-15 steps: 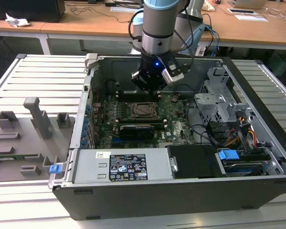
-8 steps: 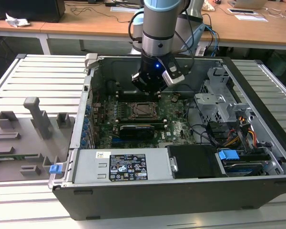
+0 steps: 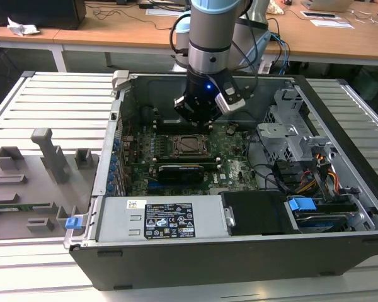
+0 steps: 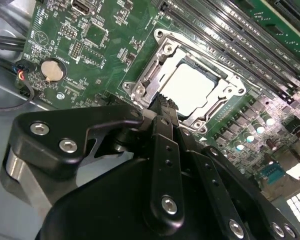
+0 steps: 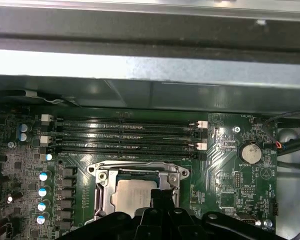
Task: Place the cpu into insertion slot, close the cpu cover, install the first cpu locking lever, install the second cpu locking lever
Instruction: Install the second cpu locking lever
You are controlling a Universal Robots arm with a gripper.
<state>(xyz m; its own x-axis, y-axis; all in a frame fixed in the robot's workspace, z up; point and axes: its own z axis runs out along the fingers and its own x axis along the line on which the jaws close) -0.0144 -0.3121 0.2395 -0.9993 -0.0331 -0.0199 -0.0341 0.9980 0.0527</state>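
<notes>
The chip (image 4: 189, 89) is lying seated in the socket (image 5: 102, 192) near the middle of the green board (image 4: 90, 45), with the silver frame plate (image 4: 145, 80) lying down around it in both wrist views. The gripper (image 4: 162, 102) is hanging just above the socket's near edge, its fingers (image 4: 165, 145) pressed together and holding nothing. The chip is judged light, stiff and fragile, best taken by its edges; the plate is thin springy metal, best pushed on its rim. Room is tight: the memory slots (image 5: 125, 137) are lying just beside the socket, the case wall (image 3: 123, 107) and the drive cage (image 3: 283, 135) are closing in the sides.
</notes>
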